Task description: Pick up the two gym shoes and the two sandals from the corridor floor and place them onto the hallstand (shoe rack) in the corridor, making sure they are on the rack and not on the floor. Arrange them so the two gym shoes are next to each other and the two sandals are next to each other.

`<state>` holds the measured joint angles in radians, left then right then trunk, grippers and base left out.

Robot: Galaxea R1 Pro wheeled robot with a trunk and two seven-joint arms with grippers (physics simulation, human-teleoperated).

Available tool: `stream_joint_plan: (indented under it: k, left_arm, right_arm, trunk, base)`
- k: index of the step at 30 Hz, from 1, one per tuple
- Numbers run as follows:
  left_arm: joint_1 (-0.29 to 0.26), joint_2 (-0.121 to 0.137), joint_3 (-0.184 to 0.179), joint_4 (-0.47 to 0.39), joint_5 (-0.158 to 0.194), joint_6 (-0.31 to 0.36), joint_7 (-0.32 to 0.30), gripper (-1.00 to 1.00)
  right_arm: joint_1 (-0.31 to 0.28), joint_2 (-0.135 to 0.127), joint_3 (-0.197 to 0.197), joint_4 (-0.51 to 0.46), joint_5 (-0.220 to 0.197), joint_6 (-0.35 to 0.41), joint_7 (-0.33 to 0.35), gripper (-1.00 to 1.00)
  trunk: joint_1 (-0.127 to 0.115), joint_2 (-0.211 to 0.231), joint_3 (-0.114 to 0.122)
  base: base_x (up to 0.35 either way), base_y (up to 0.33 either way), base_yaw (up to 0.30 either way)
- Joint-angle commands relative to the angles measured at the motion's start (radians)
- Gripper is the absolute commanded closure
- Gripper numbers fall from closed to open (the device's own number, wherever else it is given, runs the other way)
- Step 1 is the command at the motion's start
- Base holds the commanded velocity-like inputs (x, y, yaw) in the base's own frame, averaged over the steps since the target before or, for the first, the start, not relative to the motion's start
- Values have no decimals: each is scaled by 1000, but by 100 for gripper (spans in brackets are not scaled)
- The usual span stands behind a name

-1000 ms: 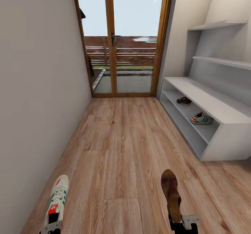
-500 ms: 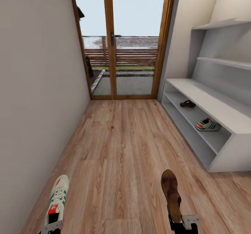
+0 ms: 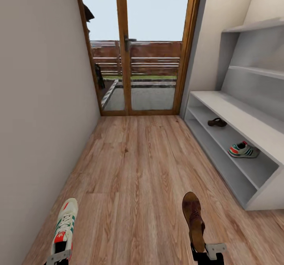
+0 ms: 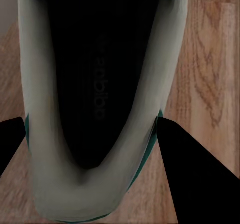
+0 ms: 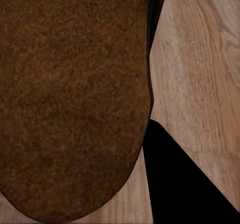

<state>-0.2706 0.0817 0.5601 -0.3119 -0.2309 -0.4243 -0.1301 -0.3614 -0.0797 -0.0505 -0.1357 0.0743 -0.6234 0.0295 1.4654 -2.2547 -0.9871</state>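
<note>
In the head view my left gripper (image 3: 58, 254) is shut on the heel of a white gym shoe (image 3: 65, 222) with green stripes, held above the corridor floor (image 3: 138, 166) by the left wall. My right gripper (image 3: 206, 253) is shut on the heel of a dark brown sandal (image 3: 193, 215). The left wrist view has the gym shoe (image 4: 95, 99) between two dark fingers (image 4: 195, 179). In the right wrist view the sandal (image 5: 70, 99) lies beside one dark finger (image 5: 180, 184). The light grey hallstand (image 3: 236, 115) stands at the right. On its middle tier rest a second sandal (image 3: 217, 122) and a second gym shoe (image 3: 243, 150), apart from each other.
A wood-framed glass door (image 3: 136, 48) closes the corridor's far end. A plain wall (image 3: 39, 99) runs along the left. Two staggered shelves (image 3: 256, 71) hang above the hallstand's bench. Bare wood planks stretch between me and the door.
The whole picture has shifted: the door looks nearer and the hallstand sits further right and lower, so the camera has moved. Both held shoes keep their places in my grippers.
</note>
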Motion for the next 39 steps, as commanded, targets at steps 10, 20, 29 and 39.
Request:
stream_joint_plan:
  k: [10, 20, 29, 39]
  left_arm:
    - [-1, 0, 9, 1, -9, -4, -6, 100]
    - [-1, 0, 9, 1, -10, -4, -6, 100]
    - [-1, 0, 9, 1, -10, -4, -6, 100]
    - [-1, 0, 9, 1, -9, -4, -6, 100]
  right_arm:
    - [-1, 0, -7, 0, 3, -3, 4, 100]
    - [-1, 0, -8, -1, 2, -3, 3, 100]
    - [-1, 0, -8, -2, 2, -4, 1, 100]
    - [-1, 0, -8, -2, 2, -4, 2, 100]
  trunk:
    - [0, 0, -1]
    - [0, 0, -1]
    - [0, 0, -1]
    - [0, 0, -1]
  base:
    - [340, 0, 0]
    - [340, 0, 0]
    - [340, 0, 0]
    - [340, 0, 0]
